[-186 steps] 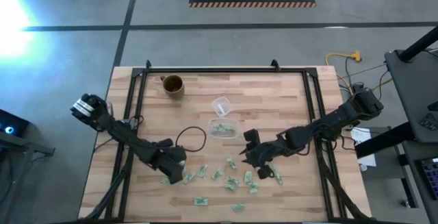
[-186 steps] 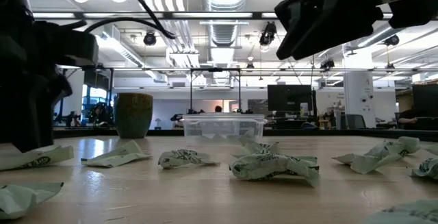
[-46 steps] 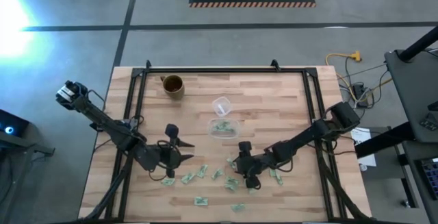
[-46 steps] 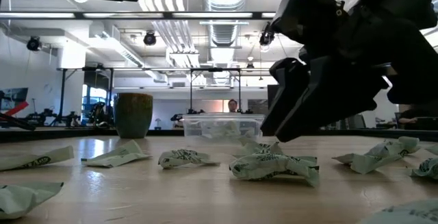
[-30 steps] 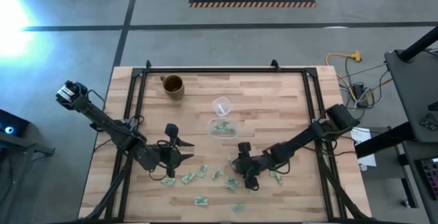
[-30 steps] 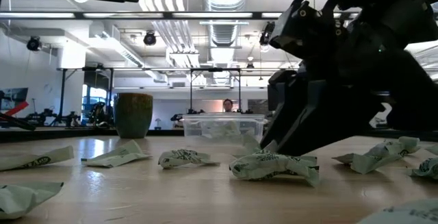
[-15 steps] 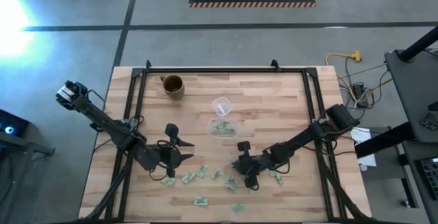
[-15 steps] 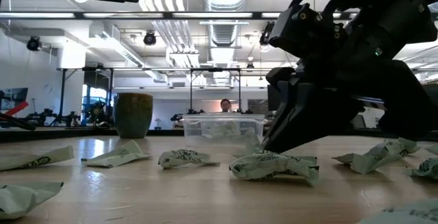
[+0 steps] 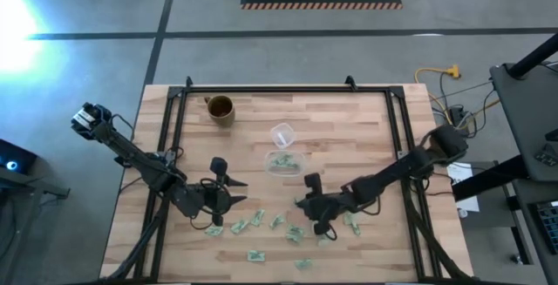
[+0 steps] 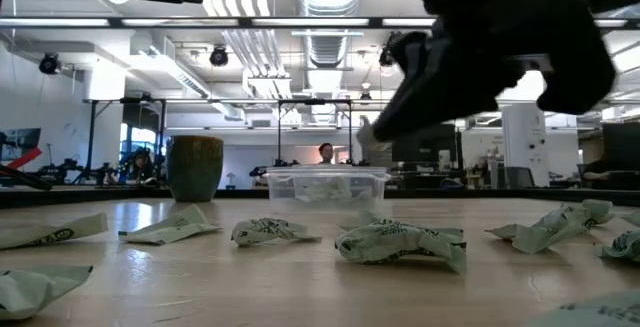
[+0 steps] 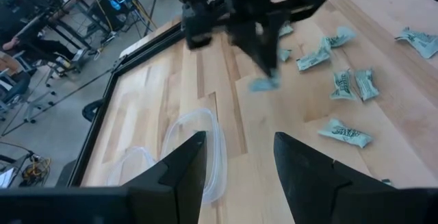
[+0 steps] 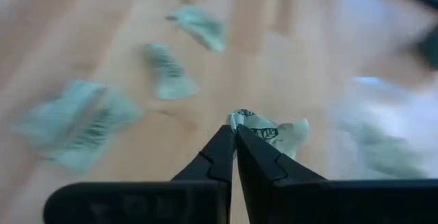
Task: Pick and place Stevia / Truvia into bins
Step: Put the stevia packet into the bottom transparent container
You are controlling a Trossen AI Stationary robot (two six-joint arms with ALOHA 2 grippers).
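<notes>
- Right wrist view: right gripper [image 12: 235,136] pinches a crumpled Stevia packet [image 12: 268,133], partly hidden, near the clear bin [image 9: 283,163].
- Left gripper [image 11: 236,157] spread, empty, farther off.

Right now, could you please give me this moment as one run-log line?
right gripper: shut on Stevia packet, lifted off table | left gripper: open, waiting | clear bin: holds some packets
</notes>
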